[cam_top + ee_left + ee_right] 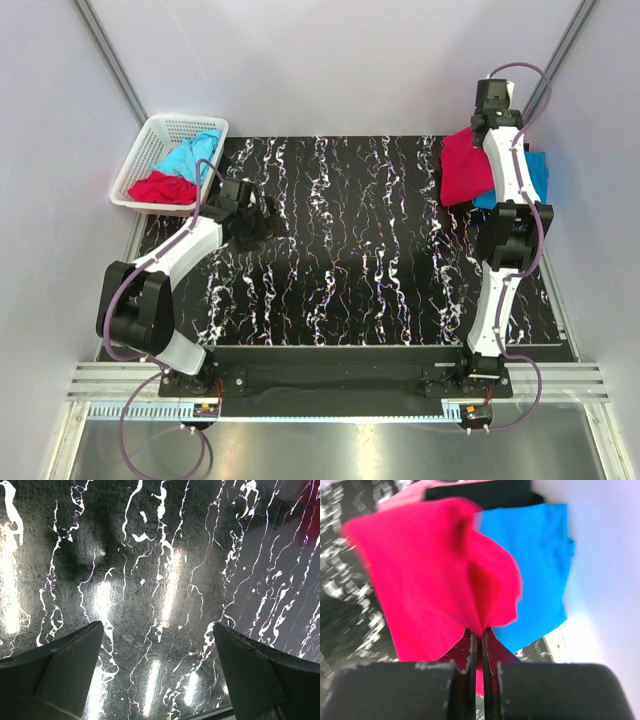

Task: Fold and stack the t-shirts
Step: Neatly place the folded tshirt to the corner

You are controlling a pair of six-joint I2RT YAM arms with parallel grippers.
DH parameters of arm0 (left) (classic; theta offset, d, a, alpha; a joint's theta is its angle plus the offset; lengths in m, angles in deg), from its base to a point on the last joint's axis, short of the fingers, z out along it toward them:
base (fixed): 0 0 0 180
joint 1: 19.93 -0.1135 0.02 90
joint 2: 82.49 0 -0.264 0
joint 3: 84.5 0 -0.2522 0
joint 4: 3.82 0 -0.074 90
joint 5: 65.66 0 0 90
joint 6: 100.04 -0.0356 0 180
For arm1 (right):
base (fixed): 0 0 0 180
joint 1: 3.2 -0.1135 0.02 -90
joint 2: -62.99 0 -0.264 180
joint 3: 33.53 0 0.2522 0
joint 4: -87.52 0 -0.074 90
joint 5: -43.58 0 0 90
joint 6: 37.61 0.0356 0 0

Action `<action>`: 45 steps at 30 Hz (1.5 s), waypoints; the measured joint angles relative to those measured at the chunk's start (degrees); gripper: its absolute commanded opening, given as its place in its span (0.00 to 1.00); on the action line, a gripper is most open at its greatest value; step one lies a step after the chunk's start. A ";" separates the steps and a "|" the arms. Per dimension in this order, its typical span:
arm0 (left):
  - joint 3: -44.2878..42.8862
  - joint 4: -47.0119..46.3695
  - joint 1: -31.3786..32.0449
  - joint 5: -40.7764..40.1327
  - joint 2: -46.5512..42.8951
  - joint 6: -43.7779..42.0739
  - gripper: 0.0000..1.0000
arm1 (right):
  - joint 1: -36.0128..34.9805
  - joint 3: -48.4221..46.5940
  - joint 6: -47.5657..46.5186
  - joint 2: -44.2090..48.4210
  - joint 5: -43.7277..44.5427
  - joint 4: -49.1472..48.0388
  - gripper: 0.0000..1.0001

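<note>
My right gripper [480, 635] is shut on a crimson red t-shirt [430, 580] and holds it over the stack at the table's far right. The red shirt [462, 168] hangs beside my right arm. Under it lies a folded turquoise blue t-shirt [535, 565], also seen from above [540, 172]. Edges of a black shirt [485, 495] and a pale pink shirt [402, 495] show at the stack's far side. My left gripper [157, 635] is open and empty above the bare mat, seen from above at the left [250, 215].
A white lattice basket [145, 160] at the far left holds a turquoise shirt [190, 155] and a red shirt [160, 188]. The black marbled mat [350, 250] covers the table. Grey walls stand close on both sides.
</note>
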 measured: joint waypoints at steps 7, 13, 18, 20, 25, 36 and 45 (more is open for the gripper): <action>0.00 -0.17 0.00 0.20 0.85 -0.13 0.99 | 5.53 -2.01 -0.50 -1.44 1.20 -0.46 0.00; 0.00 -0.17 0.24 0.26 2.21 -0.17 0.99 | 9.01 -1.51 0.96 -1.42 4.11 -1.38 0.00; 0.00 -0.22 0.42 0.26 2.21 -0.17 0.99 | 9.29 -0.96 1.55 -1.36 8.22 -2.60 0.00; 0.02 -0.22 0.48 0.26 2.21 -0.20 0.99 | 9.18 -0.33 1.88 -1.36 9.68 -2.95 0.00; 0.17 -0.28 0.48 0.26 2.21 -0.22 0.99 | 9.20 1.20 2.78 -1.36 14.45 -3.04 0.00; 0.26 -0.28 0.59 0.26 2.21 -0.26 0.99 | 11.98 1.09 6.12 -1.79 20.72 -2.73 0.16; 0.33 -0.28 0.68 0.26 2.21 -0.61 0.99 | 12.50 -4.52 10.62 -7.50 19.43 3.45 0.65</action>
